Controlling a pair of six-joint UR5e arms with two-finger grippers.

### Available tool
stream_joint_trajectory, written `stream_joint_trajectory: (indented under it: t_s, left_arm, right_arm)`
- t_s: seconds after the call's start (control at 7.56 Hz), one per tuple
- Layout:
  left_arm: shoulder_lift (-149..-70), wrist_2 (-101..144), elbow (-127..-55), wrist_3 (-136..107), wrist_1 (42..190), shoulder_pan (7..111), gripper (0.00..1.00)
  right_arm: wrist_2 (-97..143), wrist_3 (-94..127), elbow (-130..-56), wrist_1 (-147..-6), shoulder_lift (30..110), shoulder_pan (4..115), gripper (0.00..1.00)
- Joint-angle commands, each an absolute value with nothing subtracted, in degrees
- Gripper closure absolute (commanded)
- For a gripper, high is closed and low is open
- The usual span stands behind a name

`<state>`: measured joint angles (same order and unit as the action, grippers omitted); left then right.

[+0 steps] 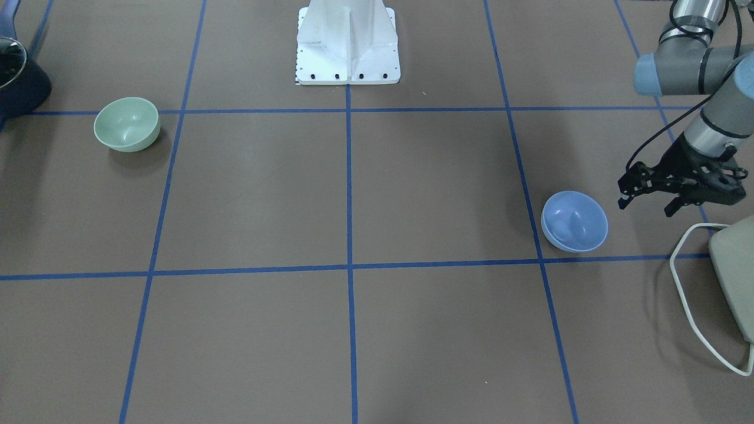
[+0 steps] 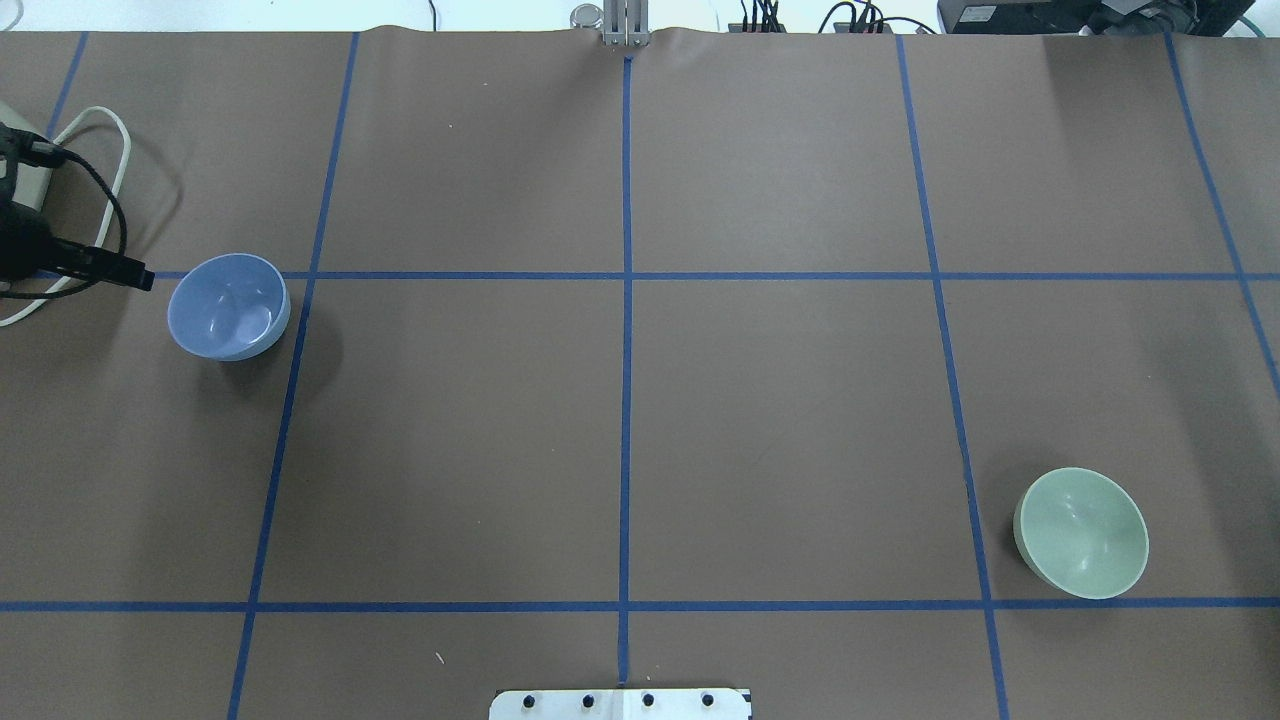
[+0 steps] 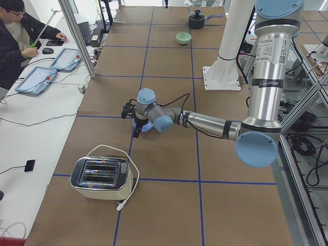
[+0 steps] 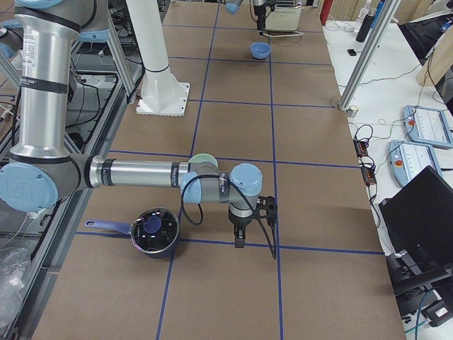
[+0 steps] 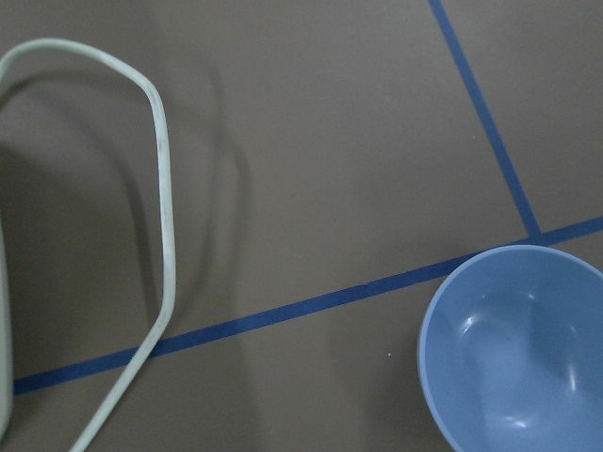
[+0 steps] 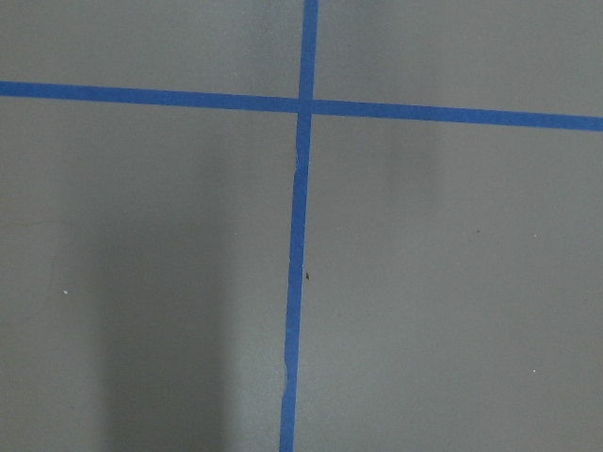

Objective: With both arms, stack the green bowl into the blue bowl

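Brown paper with blue tape lines covered the table (image 2: 780,420). We saw the blue bowl (image 1: 574,222) standing upright toward the robot's left end. The left pincer (image 1: 647,205) hung just beside it, released and empty, not touching it. The green bowl (image 1: 126,123) stood well apart, toward the right end. The right pincer (image 4: 241,237) was not clenched.

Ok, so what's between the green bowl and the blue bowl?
Nothing stands between the green bowl and the blue bowl: only bare table crossed by blue tape lines, seen in the overhead view.
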<state>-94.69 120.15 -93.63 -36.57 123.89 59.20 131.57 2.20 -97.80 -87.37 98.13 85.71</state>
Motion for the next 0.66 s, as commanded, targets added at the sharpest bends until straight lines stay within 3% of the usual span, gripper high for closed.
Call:
stream_joint_trajectory:
  t_s: [0.0, 0.13, 0.26, 0.4, 0.53]
  left_arm:
    - [-98.3, 119.4, -90.1, -37.5, 123.9, 56.5, 0.28]
    - [-98.6, 119.4, -89.1, -37.3, 124.0, 56.1, 0.62]
    - [-98.7, 119.3, -88.6, -37.3, 124.2, 55.6, 0.86]
    - [-99.0, 119.3, -87.7, -37.2, 124.7, 55.2, 0.96]
    - [-99.1, 119.3, -85.9, -37.2, 127.3, 55.1, 1.00]
  right_arm:
    - [131.6, 2.2, -97.9, -87.4, 98.2, 85.8, 0.00]
    - [131.6, 2.1, -97.9, -87.4, 98.2, 85.8, 0.00]
    - [131.6, 2.1, -98.0, -87.4, 98.2, 85.8, 0.00]
    - [131.6, 2.1, -97.9, -86.5, 98.3, 85.7, 0.00]
    - [131.6, 2.1, -97.7, -84.8, 98.5, 85.8, 0.00]
